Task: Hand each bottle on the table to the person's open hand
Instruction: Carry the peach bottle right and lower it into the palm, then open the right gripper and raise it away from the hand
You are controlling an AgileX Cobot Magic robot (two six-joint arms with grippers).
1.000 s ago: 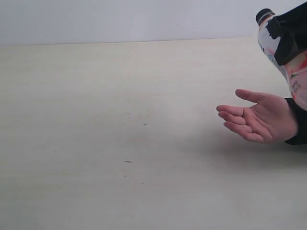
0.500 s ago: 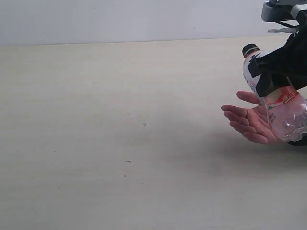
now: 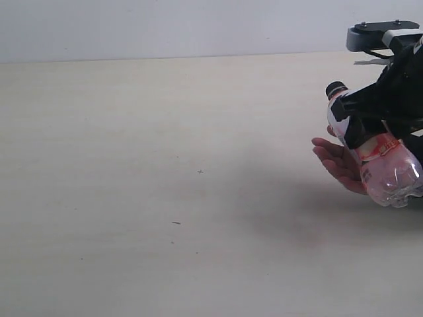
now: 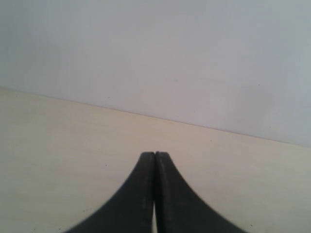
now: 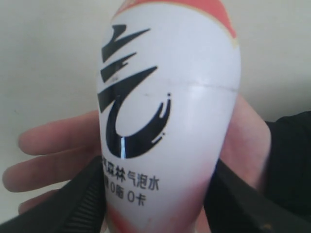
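— Now, item one?
— Black-capped pink clear plastic bottle (image 3: 382, 166): tilted over the person's open hand (image 3: 338, 162), my right gripper (image 3: 363, 122) jaws pinching it.
— Left gripper (image 4: 155, 194)?
— Jaws pressed together; pale beige table (image 3: 165, 198) beyond.

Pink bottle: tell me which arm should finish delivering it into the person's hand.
Right. The right gripper is shut on the pink bottle over the open hand; the left gripper is shut, holding nothing, and does not show in the exterior view.
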